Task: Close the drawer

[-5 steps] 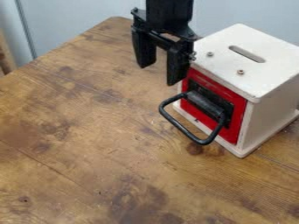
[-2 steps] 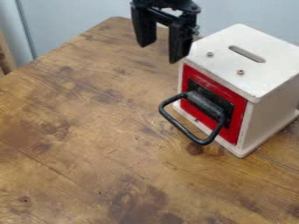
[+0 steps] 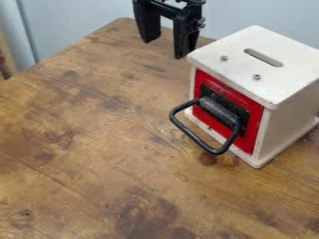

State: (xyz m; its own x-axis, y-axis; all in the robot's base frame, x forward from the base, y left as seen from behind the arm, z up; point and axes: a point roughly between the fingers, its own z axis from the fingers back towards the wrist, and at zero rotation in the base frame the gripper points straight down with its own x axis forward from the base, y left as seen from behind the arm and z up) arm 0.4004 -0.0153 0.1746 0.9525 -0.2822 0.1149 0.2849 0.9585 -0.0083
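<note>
Gripper (image 3: pixel 167 39) is sitting higher and further left than a second ago, now clear of the casing (image 3: pixel 268 73), fingers spread apart, holding nothing. Drawer (image 3: pixel 234 114) is sitting in the casing's front, red face about flush, wire handle (image 3: pixel 200 130) sticking out above the table (image 3: pixel 88 140). Drawer contents aren't showing.
</note>
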